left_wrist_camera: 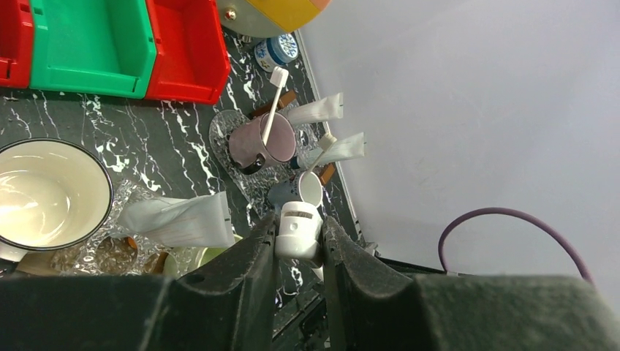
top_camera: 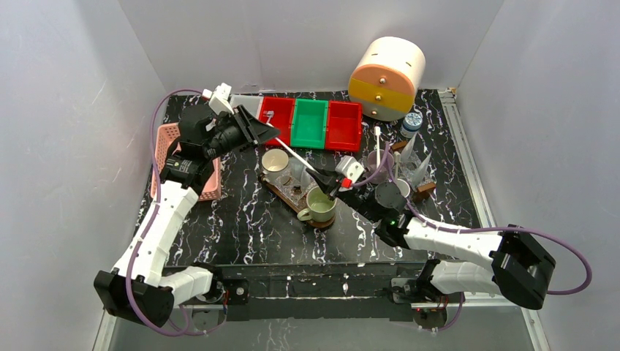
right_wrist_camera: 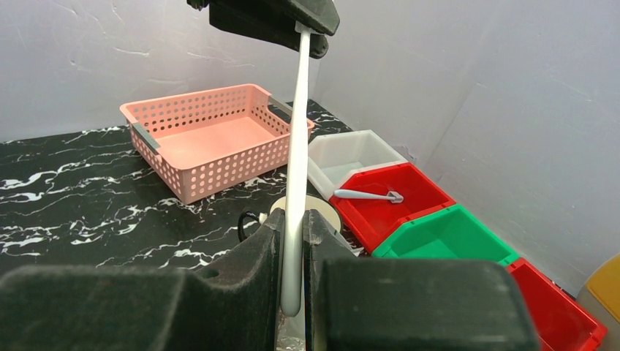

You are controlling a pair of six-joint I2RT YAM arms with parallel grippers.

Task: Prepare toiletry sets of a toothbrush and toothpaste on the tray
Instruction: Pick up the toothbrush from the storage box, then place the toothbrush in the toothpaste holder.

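A slim white toothbrush (top_camera: pixel 296 155) spans the air between both arms above the tray (top_camera: pixel 281 191) of cups. My right gripper (top_camera: pixel 325 181) is shut on the rounded handle end (right_wrist_camera: pixel 295 219). My left gripper (top_camera: pixel 272 137) has its jaws pressed on the other end, and a white piece (left_wrist_camera: pixel 298 232) sits between its fingers. From the right wrist the shaft (right_wrist_camera: pixel 296 131) rises into the left gripper (right_wrist_camera: pixel 303 25). A white toothpaste tube (left_wrist_camera: pixel 179 219) stands on the near tray. Another toothbrush (left_wrist_camera: pixel 274 102) stands in a mauve cup (left_wrist_camera: pixel 262 140) beside two tubes (left_wrist_camera: pixel 314 111).
A cream cup (top_camera: pixel 275 161) and a green mug (top_camera: pixel 320 205) stand on the near tray. Red and green bins (top_camera: pixel 310 123) line the back, one red bin holding a toothbrush (right_wrist_camera: pixel 365 195). A pink basket (right_wrist_camera: pixel 212 142) is at the left, and a drum-shaped drawer unit (top_camera: pixel 386 79) at the back right.
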